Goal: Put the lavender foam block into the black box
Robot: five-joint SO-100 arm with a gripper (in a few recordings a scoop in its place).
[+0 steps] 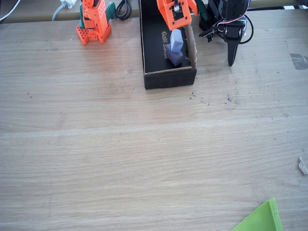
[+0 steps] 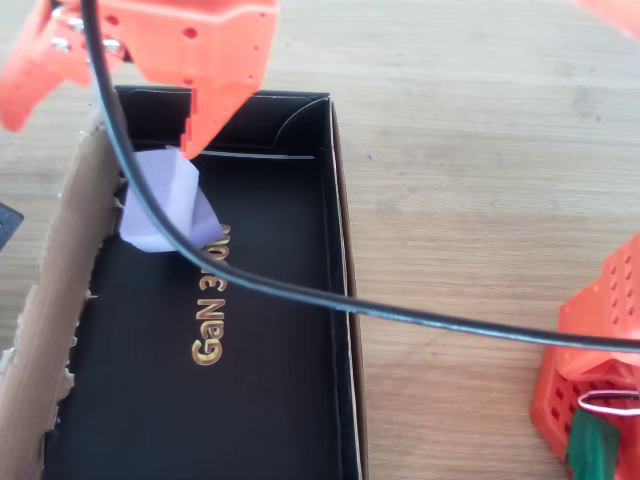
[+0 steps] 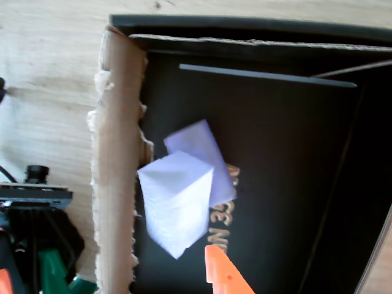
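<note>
Placement step, near its end. The small pale lavender speckled foam block [image 3: 180, 199] lies tilted inside the rectangular black cardboard box [image 1: 168, 79], against its raw brown cardboard wall [image 3: 115, 159] and beside the gold lettering [image 2: 208, 318] on the floor. The orange fingers [image 3: 223, 275] hover over it; whether they grip or are parted cannot be told. The next move calls for a clean lift clear of the box, leaving the block undisturbed.

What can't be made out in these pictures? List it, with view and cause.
- Gripper: wrist view's top edge cuts it off; open or shut is unclear.
- Lavender foam block: partly under the orange arm and a black cable in the overhead view.
- Black box: gold lettering partly covered by the block; too small in the fixed view.
</note>
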